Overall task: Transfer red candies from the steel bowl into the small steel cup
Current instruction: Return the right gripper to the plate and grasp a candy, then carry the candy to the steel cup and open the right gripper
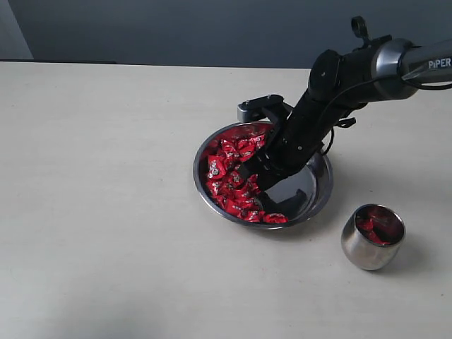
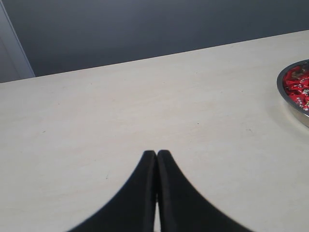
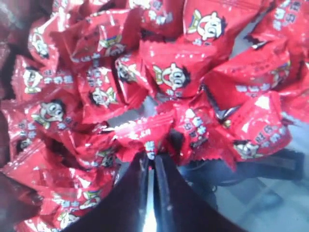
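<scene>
Closely drawn together, the fingers of the right gripper (image 3: 150,157) are seen in the right wrist view with only a thin bright slit left between them. Their tips are set against the crimped edge of one wrapper in the heap of red candies (image 3: 169,77); whether that edge is actually caught between them cannot be told. The wrappers around the tips are packed tightly and overlap one another, and each is printed with a small pale cartoon face.

From the exterior view, the right gripper (image 1: 247,173) is shown lowered into the steel bowl (image 1: 305,192), its dark arm (image 1: 332,92) slanting down from the upper right. The red candies (image 1: 227,173) are banked against the left half of the bowl, while the right half is bare metal. The small steel cup (image 1: 364,251) is stood upright on the table (image 1: 106,176), near the bowl and to its lower right, not touching it, and a few red wrappers are visible inside it.

The left gripper (image 2: 156,153) is held over bare table with its fingers pressed together and nothing between them; only the edge of the steel bowl (image 2: 289,104) is caught in its view.
</scene>
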You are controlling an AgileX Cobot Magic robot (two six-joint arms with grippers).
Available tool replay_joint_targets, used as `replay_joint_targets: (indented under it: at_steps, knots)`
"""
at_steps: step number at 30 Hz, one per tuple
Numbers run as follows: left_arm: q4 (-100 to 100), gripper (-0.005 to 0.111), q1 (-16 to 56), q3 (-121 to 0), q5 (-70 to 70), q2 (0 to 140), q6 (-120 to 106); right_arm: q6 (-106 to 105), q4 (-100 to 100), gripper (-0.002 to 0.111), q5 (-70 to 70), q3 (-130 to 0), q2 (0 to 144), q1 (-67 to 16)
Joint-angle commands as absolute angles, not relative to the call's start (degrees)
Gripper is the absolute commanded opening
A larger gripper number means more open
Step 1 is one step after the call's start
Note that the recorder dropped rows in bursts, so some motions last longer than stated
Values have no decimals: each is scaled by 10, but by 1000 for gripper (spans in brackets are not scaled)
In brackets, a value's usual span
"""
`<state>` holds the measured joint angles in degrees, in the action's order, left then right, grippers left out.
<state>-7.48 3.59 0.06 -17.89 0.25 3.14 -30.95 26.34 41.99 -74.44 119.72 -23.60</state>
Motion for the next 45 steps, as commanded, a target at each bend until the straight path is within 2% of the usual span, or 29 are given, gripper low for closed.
replay_joint_targets:
  at_steps: [1,14,18,28,45]
  knots:
    - [-76,0,41,0,-176,0,35,-314,263,0,417,-746,1195,-235]
    - [-76,0,41,0,-176,0,35,-312,257,0,499,-744,1101,-235]
    - [-76,0,41,0,-176,0,35,-230,181,0,538,-743,1028,-235]
    - [-76,0,41,0,-176,0,35,-99,66,0,520,-574,845,-234]
    - [-76,0,41,0,-176,0,35,77,-61,0,539,-492,814,-234]
